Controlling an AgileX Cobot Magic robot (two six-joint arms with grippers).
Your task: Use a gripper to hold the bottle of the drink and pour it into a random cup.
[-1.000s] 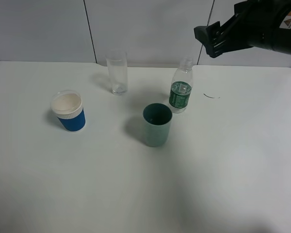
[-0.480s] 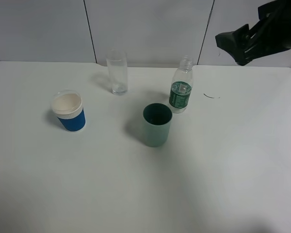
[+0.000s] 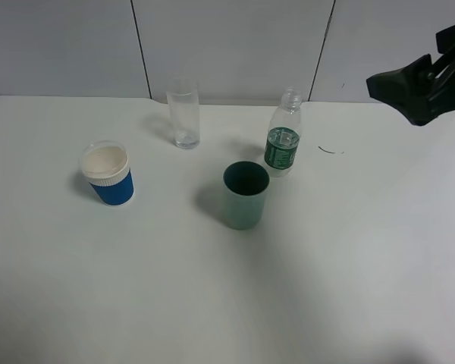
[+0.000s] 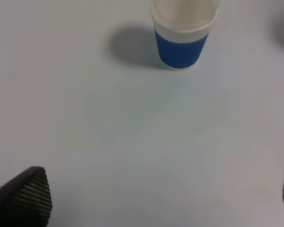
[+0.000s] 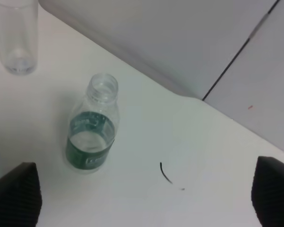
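Note:
The bottle of the drink (image 3: 283,138), clear with a dark green label and no cap, stands upright toward the back of the white table (image 3: 349,250). The teal-green cup (image 3: 246,196) stands just in front of it and slightly left. My right gripper (image 3: 398,95) hangs in the air at the far right, well apart from the bottle, open and empty. In the right wrist view the bottle (image 5: 92,125) is ahead between the spread fingertips (image 5: 14,194). My left gripper (image 4: 156,198) is open and empty, with its fingertips high over the table.
A blue ribbed paper cup (image 3: 108,174) with a white rim stands at the left; it also shows in the left wrist view (image 4: 182,33). A tall clear glass (image 3: 183,112) stands at the back, left of the bottle. A small black mark (image 3: 331,150) lies right of the bottle.
My right gripper has moved to the right, farther away from the bottle. The bottle, cups and glass have not moved.

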